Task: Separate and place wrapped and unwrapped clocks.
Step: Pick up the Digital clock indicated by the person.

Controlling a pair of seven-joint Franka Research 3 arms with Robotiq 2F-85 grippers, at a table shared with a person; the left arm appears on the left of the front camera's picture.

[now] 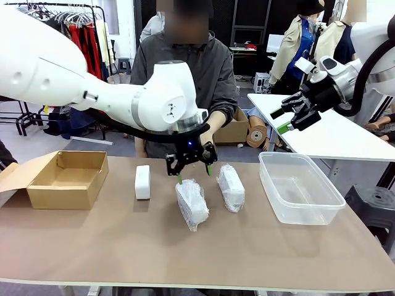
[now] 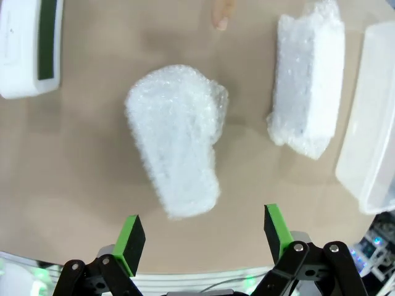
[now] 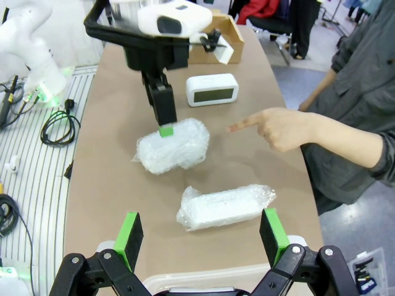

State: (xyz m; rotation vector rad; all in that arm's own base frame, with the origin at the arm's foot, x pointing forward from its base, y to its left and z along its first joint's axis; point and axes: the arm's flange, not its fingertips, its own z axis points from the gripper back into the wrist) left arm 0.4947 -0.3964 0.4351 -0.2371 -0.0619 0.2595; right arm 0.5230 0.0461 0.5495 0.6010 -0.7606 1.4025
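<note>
Two wrapped clocks lie mid-table in crinkly clear wrap: one nearer me (image 1: 192, 203) (image 2: 179, 139) (image 3: 173, 146), one to its right (image 1: 230, 187) (image 2: 308, 83) (image 3: 225, 206). The bare unwrapped clock (image 1: 142, 182) (image 2: 31, 49) (image 3: 213, 89) stands to their left. My left gripper (image 1: 194, 174) (image 2: 203, 237) hangs open just above the nearer wrapped clock, one finger on each side of its far end. High at the right, my right gripper (image 1: 279, 121) (image 3: 200, 234) is open and holds nothing.
An open cardboard box (image 1: 68, 179) (image 3: 216, 37) sits at the table's left. A clear plastic container (image 1: 299, 187) (image 2: 370, 123) stands at the right. From the far side, the person's hand (image 3: 278, 126) points a finger toward the clocks.
</note>
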